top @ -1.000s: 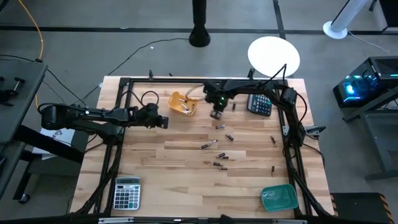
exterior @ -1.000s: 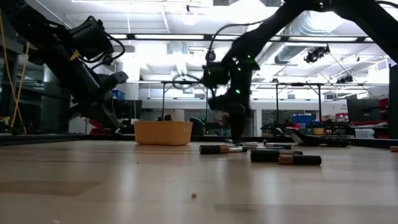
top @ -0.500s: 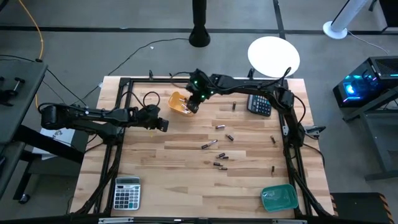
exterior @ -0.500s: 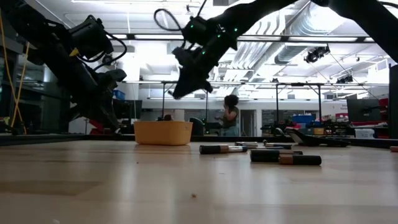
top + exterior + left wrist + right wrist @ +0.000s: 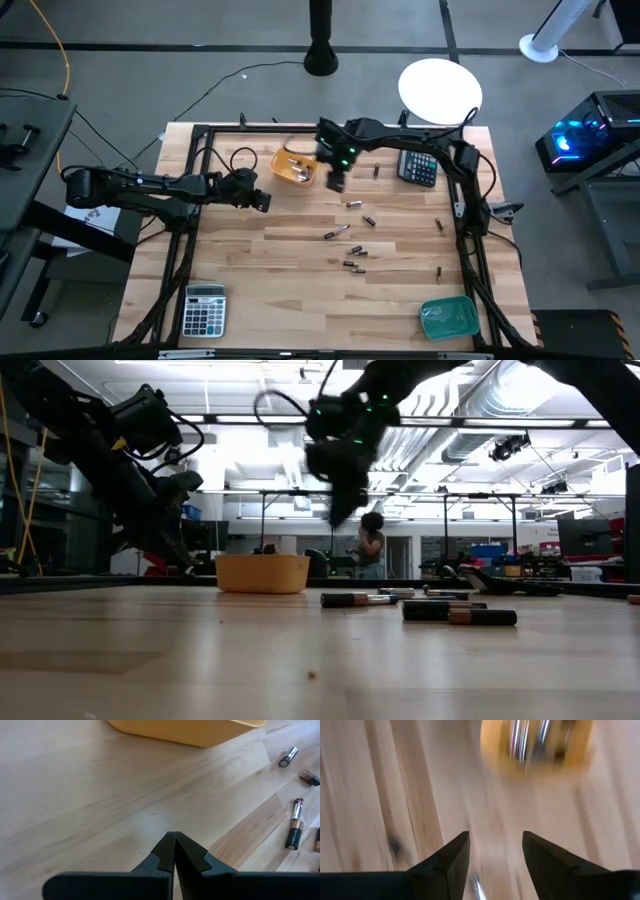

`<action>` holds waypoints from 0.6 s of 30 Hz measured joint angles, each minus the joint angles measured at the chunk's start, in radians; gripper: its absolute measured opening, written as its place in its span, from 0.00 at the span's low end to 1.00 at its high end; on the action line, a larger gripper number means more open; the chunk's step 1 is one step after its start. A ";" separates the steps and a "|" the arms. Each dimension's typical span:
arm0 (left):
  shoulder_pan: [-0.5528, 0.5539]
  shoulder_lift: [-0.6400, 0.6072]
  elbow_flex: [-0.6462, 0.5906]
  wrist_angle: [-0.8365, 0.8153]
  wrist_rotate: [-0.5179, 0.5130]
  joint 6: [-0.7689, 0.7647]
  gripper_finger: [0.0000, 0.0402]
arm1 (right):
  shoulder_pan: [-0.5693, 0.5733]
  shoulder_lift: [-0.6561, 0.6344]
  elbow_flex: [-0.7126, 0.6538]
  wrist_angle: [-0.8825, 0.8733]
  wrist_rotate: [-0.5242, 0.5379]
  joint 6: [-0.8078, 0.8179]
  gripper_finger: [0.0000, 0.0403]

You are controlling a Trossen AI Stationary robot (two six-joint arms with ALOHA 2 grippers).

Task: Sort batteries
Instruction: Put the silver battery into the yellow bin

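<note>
2 spread, empty fingers on the right gripper [image 5: 338,184] should straddle the next battery [image 5: 353,204] squarely before pinching.

Overhead and table-level views — both share yellow tray [image 5: 293,166].

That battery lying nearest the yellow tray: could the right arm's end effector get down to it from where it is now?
Probably yes. The right end effector hangs open beside the yellow tray, and the battery lies alone on bare wood nearby.
</note>
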 joint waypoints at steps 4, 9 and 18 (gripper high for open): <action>0.000 0.000 0.000 0.000 0.000 0.001 0.00 | 0.001 -0.079 -0.171 -0.068 0.014 -0.107 0.43; -0.001 0.000 0.000 0.000 -0.004 -0.004 0.00 | 0.003 -0.180 -0.437 0.152 0.013 -0.092 0.43; -0.001 0.000 0.000 0.000 -0.042 -0.016 0.00 | 0.112 -0.159 -0.561 0.273 0.138 -0.183 0.43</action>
